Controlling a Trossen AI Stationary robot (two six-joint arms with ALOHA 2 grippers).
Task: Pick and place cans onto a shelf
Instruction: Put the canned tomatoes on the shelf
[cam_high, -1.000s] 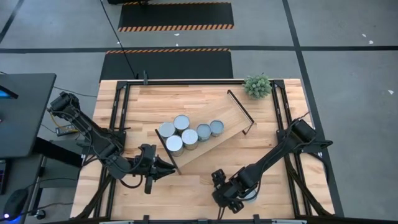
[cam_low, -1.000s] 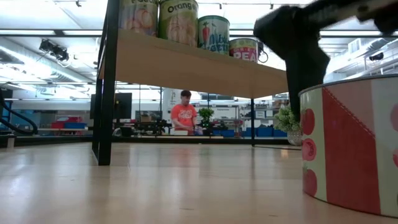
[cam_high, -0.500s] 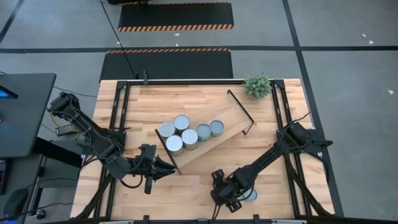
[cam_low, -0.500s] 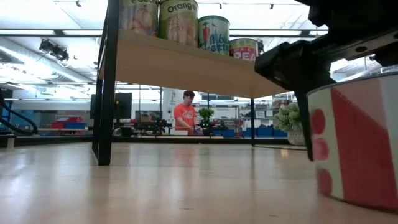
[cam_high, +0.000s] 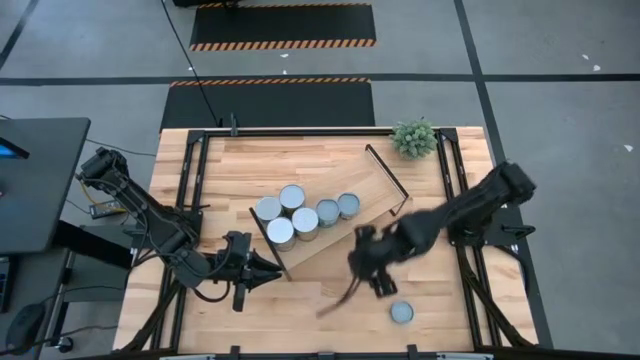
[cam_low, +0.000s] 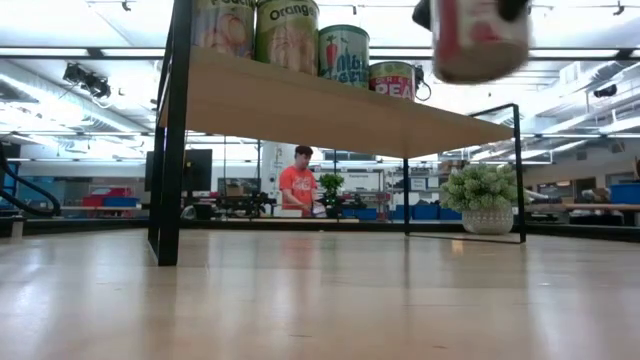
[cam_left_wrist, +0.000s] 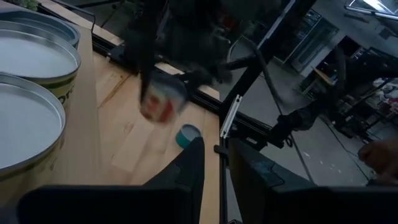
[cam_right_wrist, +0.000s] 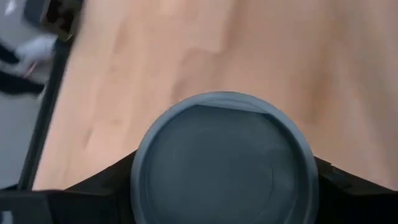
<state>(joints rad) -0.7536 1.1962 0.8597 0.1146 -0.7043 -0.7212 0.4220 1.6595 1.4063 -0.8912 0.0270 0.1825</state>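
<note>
The light-wood shelf (cam_high: 372, 186) stands slantwise at mid-table, with several cans (cam_high: 305, 222) upright on its left half; they also show in the low view (cam_low: 344, 55). My right gripper (cam_high: 371, 262), just right of the shelf's near edge, is shut on a red-and-white can with a blue-grey top (cam_right_wrist: 224, 168), high above the table (cam_low: 480, 40). One more can (cam_high: 401, 312) stands upright on the table near its near edge. My left gripper (cam_high: 262, 271) waits slightly open at the shelf's near left end, touching nothing. My right gripper holds the can by its side wall just below the top rim (cam_right_wrist: 140, 177), pinched between the two fingers, one on each side. The fingers come from above, pointing down. The can hangs upright, lifted clear of the table (cam_low: 480, 60).
A small potted plant (cam_high: 414, 138) stands at the table's far right corner. Black frame rails (cam_high: 452, 190) run along the table's sides. A person (cam_low: 297, 185) stands far behind the table. Bare wood lies between the shelf and the near edge.
My right gripper has risen from the table's near edge and gone toward the far edge and the shelf, carrying the red-and-white can, which has been lifted clear of the table. The other can near the near edge has stayed in place.
</note>
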